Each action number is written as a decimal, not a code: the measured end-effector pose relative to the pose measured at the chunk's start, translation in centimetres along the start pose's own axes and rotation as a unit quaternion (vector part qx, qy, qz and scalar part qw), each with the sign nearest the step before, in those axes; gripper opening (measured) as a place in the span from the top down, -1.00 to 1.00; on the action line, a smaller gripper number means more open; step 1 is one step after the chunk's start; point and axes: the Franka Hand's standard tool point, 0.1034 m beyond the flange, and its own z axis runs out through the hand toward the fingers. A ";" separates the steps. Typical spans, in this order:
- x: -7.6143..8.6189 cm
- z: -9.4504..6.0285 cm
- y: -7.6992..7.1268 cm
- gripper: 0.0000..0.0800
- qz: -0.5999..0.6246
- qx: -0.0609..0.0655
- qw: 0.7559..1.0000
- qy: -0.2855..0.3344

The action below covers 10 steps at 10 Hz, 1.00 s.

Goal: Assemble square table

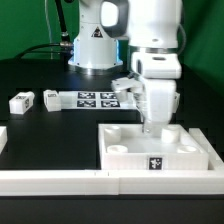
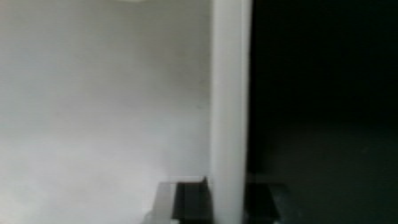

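Gripper (image 1: 154,127) jaws closed on the square tabletop's back rim, tips lowered on either side of it, lower right of frame.

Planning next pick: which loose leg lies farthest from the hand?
The far-left leg in the exterior view; the second leg lies closer, beside the marker board.
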 end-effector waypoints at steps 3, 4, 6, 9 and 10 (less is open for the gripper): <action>0.3 0.0 0.0 0.85 0.011 0.012 1.000 -0.009; 0.3 0.0 0.0 0.85 0.011 0.010 1.000 -0.007; 0.3 0.0 0.0 0.58 0.011 0.010 1.000 -0.007; 0.3 0.1 0.0 -0.27 0.011 0.010 1.000 -0.007; 0.3 0.1 0.0 -0.51 0.011 0.010 1.000 -0.007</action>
